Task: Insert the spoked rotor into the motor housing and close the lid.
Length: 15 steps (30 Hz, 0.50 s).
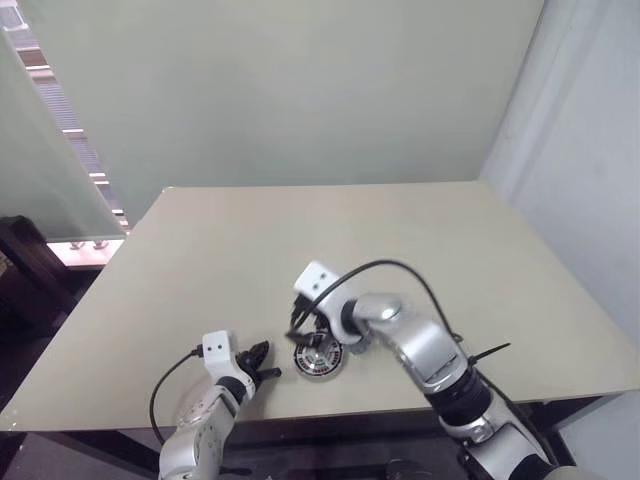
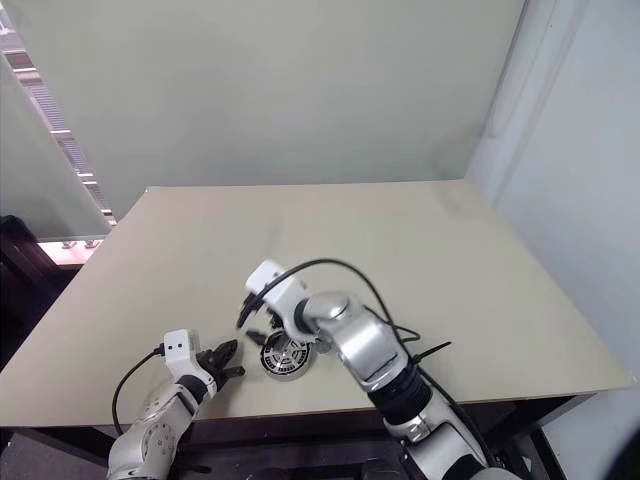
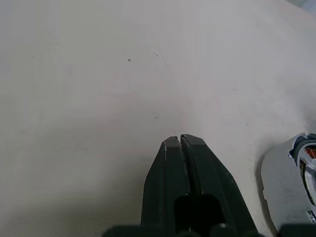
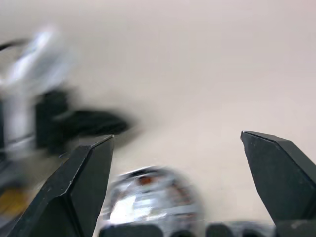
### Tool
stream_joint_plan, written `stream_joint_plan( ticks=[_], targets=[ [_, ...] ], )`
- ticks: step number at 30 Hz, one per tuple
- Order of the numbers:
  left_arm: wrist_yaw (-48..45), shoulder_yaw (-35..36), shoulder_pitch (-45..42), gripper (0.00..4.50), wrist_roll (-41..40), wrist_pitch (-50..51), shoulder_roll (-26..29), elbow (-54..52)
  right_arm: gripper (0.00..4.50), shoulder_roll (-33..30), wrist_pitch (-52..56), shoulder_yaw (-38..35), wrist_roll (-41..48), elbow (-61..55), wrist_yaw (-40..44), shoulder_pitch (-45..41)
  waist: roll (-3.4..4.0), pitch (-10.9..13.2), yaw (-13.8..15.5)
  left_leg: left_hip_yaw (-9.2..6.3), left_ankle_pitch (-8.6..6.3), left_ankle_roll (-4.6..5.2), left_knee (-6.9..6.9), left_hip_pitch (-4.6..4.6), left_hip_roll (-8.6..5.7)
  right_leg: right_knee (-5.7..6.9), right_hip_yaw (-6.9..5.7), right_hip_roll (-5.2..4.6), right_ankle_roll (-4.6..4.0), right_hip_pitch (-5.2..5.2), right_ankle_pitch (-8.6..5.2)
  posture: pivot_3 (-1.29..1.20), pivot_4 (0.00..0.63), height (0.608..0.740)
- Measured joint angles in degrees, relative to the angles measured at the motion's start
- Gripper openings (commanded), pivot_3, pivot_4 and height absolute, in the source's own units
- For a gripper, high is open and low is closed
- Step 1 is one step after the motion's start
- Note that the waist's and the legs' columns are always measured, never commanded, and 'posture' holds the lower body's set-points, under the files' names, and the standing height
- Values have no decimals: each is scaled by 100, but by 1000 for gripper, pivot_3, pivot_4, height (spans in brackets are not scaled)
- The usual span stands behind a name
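Observation:
The motor housing (image 1: 318, 357), a small round metal part with copper-coloured windings, lies on the beige table (image 1: 300, 240) near its front edge. Dark spokes show on its top, but I cannot tell the spoked rotor apart from it. The lid is out of view. My right gripper (image 4: 177, 143) hovers just above the housing (image 4: 153, 195), open wide, with nothing between its fingers. To the left of the housing my left gripper (image 1: 258, 364) rests low over the table, shut and empty. The housing's rim (image 3: 303, 170) shows beside it in the left wrist view.
A black cable loops over my right wrist (image 1: 400, 275). The table's front edge (image 1: 330, 410) runs just in front of the housing. A pale wall (image 1: 300, 90) rises behind the table. Bare tabletop stretches to the back and right.

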Motion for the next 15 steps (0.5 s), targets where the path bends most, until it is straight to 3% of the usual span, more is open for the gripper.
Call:
stream_joint_plan(
  ticks=[6, 11, 15],
  targets=[
    [-132, -2, -7, 0, -10, 16, 101, -2, 4476, -817, -371, -513, -88, 196, -179, -162, 0, 0, -3, 5, -1, 4, -25, 2, 0, -1, 3, 0, -1, -7, 2, 0, 0, 740],
    [-305, 31, -19, 0, -15, 102, 392, -93, 4476, -1848, -860, -182, -616, 817, -161, -161, 2, 1, -2, 12, 0, 4, -39, 1, -1, -5, 9, -1, -2, -11, 1, 0, 0, 740],
    [-418, 27, -25, 0, -99, 237, 546, -288, 4476, -2123, -1004, 226, -793, 893, 153, 20, 2, 1, -7, 16, -1, 6, -47, 7, 3, -6, 14, 2, -2, -12, 1, 0, 0, 740]
  ],
)
